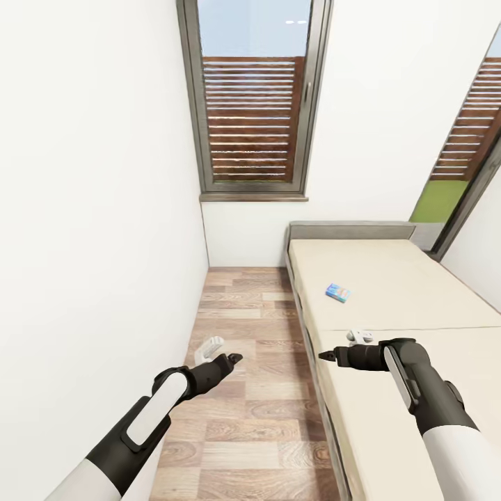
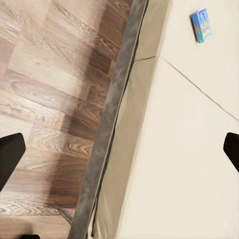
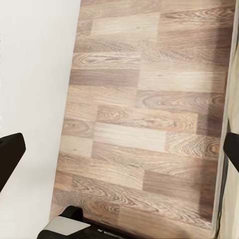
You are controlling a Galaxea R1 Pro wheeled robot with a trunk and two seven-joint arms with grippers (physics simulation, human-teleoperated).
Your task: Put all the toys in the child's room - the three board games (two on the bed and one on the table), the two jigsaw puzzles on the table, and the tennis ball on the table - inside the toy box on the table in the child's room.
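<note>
A small blue board game (image 1: 337,292) lies flat on the beige mattress of the bed (image 1: 410,278), in the far section near its floor-side edge. In the left wrist view the same blue box (image 2: 201,25) rests on the mattress (image 2: 189,149), well beyond the fingers (image 2: 10,155). My left gripper (image 1: 233,359) hangs open over the floor beside the bed. My right gripper (image 1: 327,355) is open and empty over the bed's near section, short of the box. Its fingers (image 3: 10,154) are spread wide apart. The table, toy box, jigsaw puzzles and tennis ball are out of view.
A narrow strip of wood-plank floor (image 1: 243,390) runs between the white wall (image 1: 97,229) on the left and the bed's grey frame (image 2: 107,139). A tall grey-framed window (image 1: 254,97) stands at the far end mostly to the left of the headboard (image 1: 351,229).
</note>
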